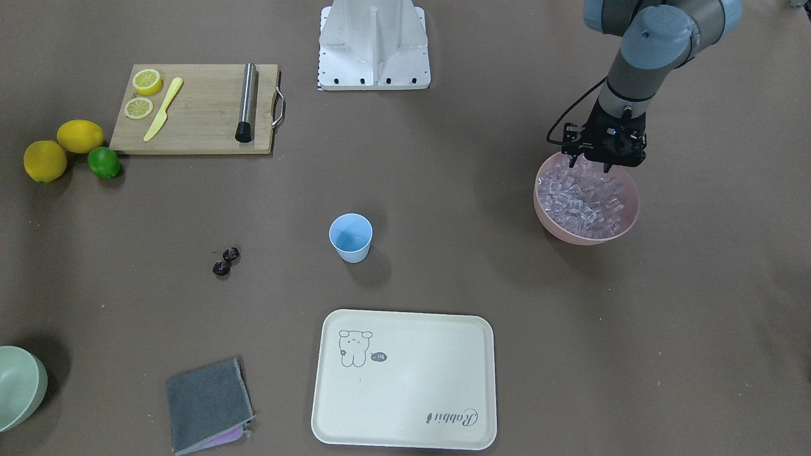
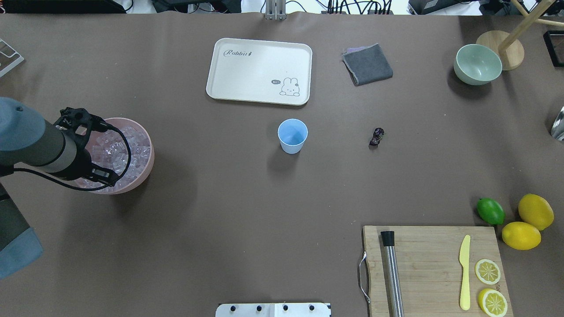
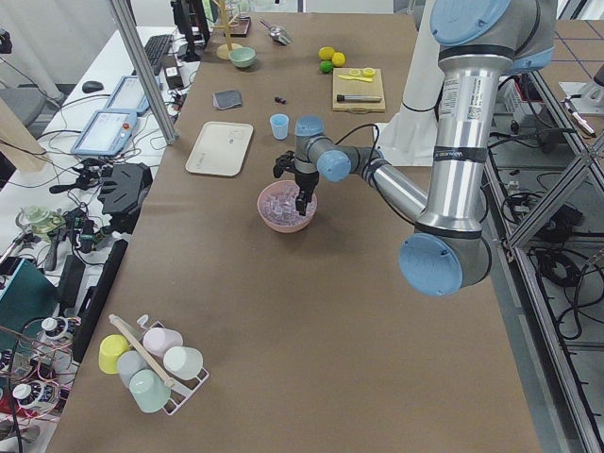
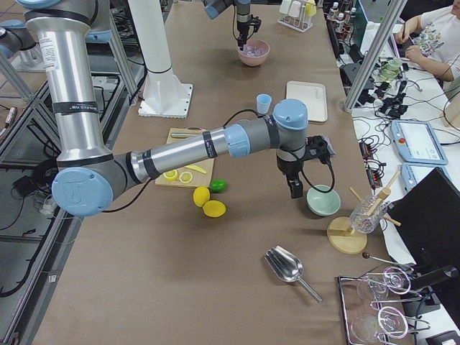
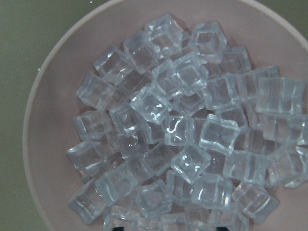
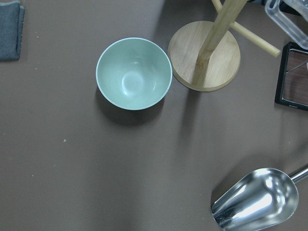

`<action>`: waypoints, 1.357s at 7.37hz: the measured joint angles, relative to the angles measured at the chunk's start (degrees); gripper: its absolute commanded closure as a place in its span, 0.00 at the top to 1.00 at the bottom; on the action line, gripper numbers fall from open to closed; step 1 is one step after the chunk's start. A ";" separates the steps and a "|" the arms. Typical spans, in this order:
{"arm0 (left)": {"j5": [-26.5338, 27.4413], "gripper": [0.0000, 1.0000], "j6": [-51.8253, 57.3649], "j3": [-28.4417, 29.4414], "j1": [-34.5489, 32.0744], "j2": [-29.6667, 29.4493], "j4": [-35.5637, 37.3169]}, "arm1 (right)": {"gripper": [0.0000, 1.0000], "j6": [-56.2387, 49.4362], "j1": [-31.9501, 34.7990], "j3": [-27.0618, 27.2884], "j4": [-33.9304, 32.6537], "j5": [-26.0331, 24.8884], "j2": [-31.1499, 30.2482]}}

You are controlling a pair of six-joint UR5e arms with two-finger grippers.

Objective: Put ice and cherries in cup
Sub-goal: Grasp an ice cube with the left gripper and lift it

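The light blue cup (image 1: 350, 237) stands upright in the middle of the table, also in the overhead view (image 2: 292, 135). The cherries (image 1: 225, 261) lie on the table apart from it, also in the overhead view (image 2: 377, 136). The ice (image 1: 583, 196) fills a pink bowl (image 1: 557, 231); the left wrist view shows many clear cubes (image 5: 183, 134). My left gripper (image 1: 590, 168) hangs open just over the ice at the bowl's robot-side rim, holding nothing. My right gripper (image 4: 295, 188) hovers beside a pale green bowl (image 4: 323, 200); it is open.
A cream tray (image 1: 405, 380) and a grey cloth (image 1: 208, 404) lie at the far side. A cutting board (image 1: 196, 117) holds lemon slices, a yellow knife and a steel rod. Two lemons and a lime (image 1: 103, 162) sit beside it. A wooden stand (image 6: 204, 55) and metal scoop (image 6: 255, 199) lie near the green bowl.
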 measured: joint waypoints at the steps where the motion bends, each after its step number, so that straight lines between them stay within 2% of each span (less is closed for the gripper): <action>1: -0.02 0.46 0.00 0.01 0.13 -0.07 0.00 | 1.00 0.29 -0.04 0.00 0.00 -0.06 -0.02; 5: -0.03 0.46 0.11 0.29 0.25 -0.06 -0.04 | 1.00 0.72 -0.51 -0.07 0.00 -0.10 0.05; 6: -0.03 0.43 0.15 0.28 0.19 0.03 -0.02 | 1.00 1.31 -0.80 -0.07 0.02 -0.11 0.11; 7: -0.05 0.24 0.17 0.21 0.14 0.12 -0.01 | 1.00 2.04 -1.18 -0.04 0.05 -0.12 0.16; 8: -0.09 0.10 0.16 0.07 0.06 0.15 0.00 | 1.00 2.45 -1.43 0.04 0.08 -0.12 0.18; 10: -0.08 0.02 0.10 -0.04 -0.19 0.19 0.00 | 1.00 2.65 -1.55 0.35 0.09 -0.16 0.20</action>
